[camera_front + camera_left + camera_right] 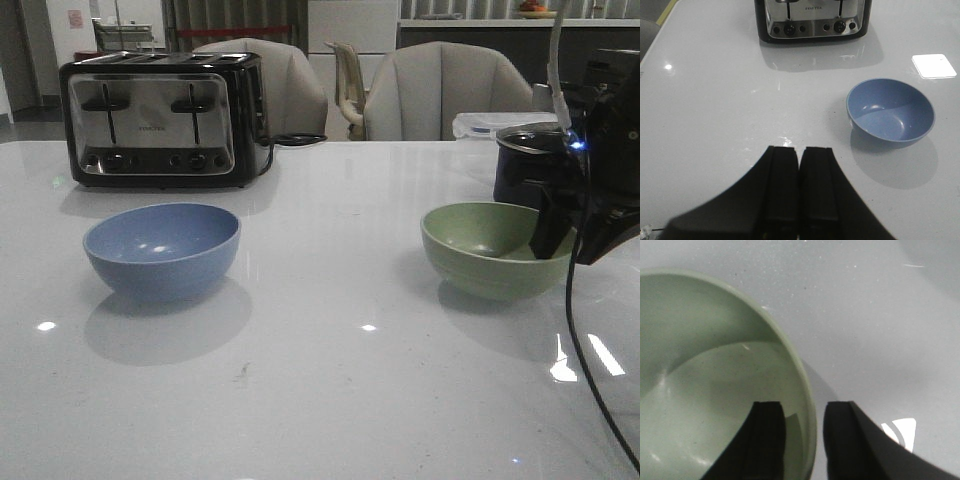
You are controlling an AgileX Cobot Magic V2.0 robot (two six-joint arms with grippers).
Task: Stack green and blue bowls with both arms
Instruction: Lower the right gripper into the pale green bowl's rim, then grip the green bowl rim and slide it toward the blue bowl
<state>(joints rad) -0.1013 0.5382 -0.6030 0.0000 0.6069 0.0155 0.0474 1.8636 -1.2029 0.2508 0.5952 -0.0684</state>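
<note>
Right tool [802, 440] astride matte sage-green bowl [715, 390] rim

Blue bowl [162, 250] upright at left, green bowl [494, 249] apparently resting at right

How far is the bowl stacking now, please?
Done: nothing is stacked; the blue bowl and green bowl sit apart. In hand: the right tool straddles the green bowl's rim, one finger inside, not closed. Left: grip, lift, stack; the left tool is shut, away from the blue bowl.
</note>
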